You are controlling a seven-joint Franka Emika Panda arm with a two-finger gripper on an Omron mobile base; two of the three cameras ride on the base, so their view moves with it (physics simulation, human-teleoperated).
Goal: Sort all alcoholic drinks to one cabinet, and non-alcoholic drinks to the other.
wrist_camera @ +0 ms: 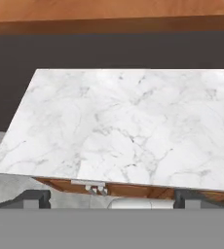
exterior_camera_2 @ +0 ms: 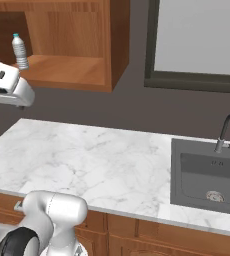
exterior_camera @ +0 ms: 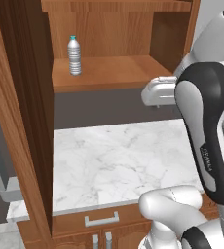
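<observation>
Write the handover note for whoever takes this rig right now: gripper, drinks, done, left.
Gripper: open, holding nothing, above the marble counter.
Water bottle: standing upright on the shelf of the open wall cabinet, near its left side.
Done: the non-alcoholic drink looks put away.
Left: no beer bottles in sight from here; find them and put them in the other cabinet.
</observation>
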